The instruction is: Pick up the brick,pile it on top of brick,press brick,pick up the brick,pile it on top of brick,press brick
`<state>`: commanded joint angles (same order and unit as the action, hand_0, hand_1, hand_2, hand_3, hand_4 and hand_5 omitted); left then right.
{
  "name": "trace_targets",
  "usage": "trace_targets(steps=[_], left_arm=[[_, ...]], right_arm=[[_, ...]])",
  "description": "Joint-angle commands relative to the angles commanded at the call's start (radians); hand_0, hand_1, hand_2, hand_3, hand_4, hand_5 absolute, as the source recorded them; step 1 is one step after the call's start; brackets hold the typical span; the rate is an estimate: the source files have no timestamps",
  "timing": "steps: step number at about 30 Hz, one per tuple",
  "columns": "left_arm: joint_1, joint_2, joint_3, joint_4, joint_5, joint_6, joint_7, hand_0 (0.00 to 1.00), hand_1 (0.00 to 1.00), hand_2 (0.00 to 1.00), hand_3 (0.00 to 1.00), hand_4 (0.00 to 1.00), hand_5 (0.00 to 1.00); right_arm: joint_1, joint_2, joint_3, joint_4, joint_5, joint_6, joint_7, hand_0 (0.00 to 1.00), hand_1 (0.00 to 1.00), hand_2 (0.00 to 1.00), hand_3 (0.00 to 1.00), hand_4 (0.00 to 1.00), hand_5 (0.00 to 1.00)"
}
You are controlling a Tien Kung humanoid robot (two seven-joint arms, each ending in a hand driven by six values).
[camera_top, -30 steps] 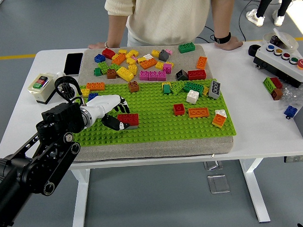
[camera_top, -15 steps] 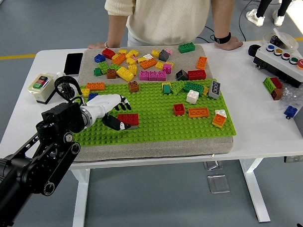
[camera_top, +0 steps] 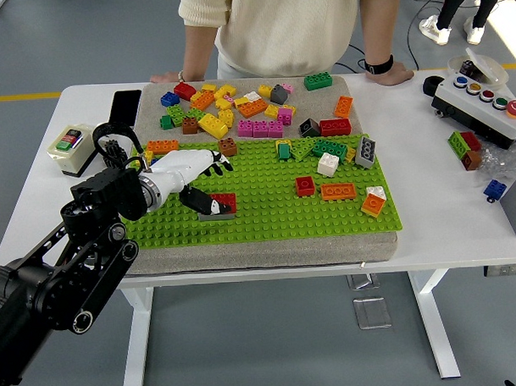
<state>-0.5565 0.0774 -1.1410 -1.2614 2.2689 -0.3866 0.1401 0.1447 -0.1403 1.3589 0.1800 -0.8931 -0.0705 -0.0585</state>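
Note:
A red brick [camera_top: 224, 200] sits on a grey brick [camera_top: 215, 216] at the left of the green baseplate [camera_top: 267, 211]. My left hand [camera_top: 200, 180] hovers just left of this stack. Its white fingers [camera_top: 211, 163] are spread above and beyond the brick, and its dark thumb reaches across the stack towards its right end. The hand holds nothing. Many loose bricks lie along the plate's far edge and on the grey mat behind it, among them a yellow brick [camera_top: 211, 125] and a red brick [camera_top: 334, 127]. The right arm is out of view.
A person stands at the far side with both hands [camera_top: 390, 73] resting on the table. A phone [camera_top: 124, 108] and a small switch box [camera_top: 71, 148] lie at the left. A button box [camera_top: 484, 105] and several loose bricks [camera_top: 467, 147] are at the right.
My left hand has lifted and shifted a little toward the far side, its fingers now higher above the red brick. The red brick stays where it was.

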Motion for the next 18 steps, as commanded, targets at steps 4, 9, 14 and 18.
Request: trace_targets(steps=[4,9,14,18], left_arm=[[-0.013,-0.004,0.035,0.019,0.000,0.042,-0.023,0.817,0.756,0.781,0.828,0.925,0.324],[-0.036,-0.009,0.064,0.051,0.000,0.068,-0.035,0.853,0.790,0.815,0.862,0.998,0.475],[-0.069,-0.020,0.079,0.094,0.000,0.080,-0.038,0.858,0.794,0.821,0.866,0.998,0.491],[-0.092,-0.032,0.087,0.131,0.000,0.096,-0.042,0.859,0.797,0.824,0.866,0.998,0.510]], right_arm=[[0.002,0.000,-0.002,0.000,0.002,-0.001,0.001,0.753,0.677,0.721,0.710,0.998,0.646],[0.002,0.000,-0.002,0.000,0.002,0.000,0.001,0.751,0.677,0.721,0.710,0.998,0.646],[0.005,-0.001,-0.002,0.000,0.003,0.000,0.000,0.754,0.677,0.721,0.710,0.998,0.647],[0.005,-0.002,-0.004,0.000,0.004,0.000,0.000,0.752,0.676,0.721,0.710,0.998,0.648]])
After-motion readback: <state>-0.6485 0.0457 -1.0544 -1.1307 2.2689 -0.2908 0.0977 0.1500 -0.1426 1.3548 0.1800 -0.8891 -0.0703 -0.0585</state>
